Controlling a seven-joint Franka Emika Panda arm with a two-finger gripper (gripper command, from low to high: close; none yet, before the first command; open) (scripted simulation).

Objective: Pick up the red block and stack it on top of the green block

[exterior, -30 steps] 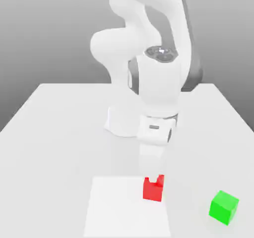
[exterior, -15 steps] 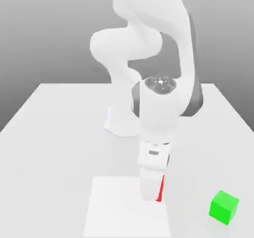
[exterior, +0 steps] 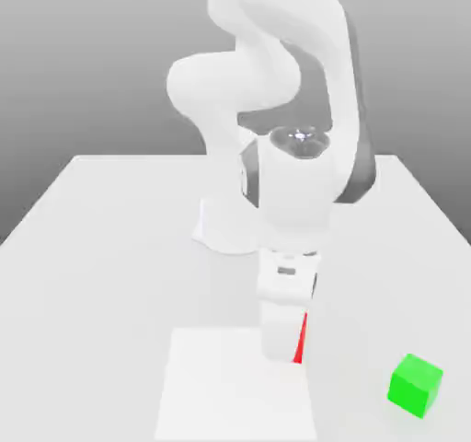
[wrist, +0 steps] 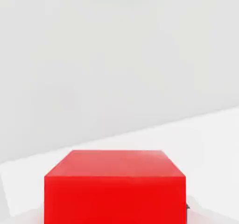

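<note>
The gripper has dropped over the red block and closed on it. The green block sits unmoved near the bench's front edge.

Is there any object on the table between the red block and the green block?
No. In the exterior view, only bare table lies between the red block and the green block.
</note>
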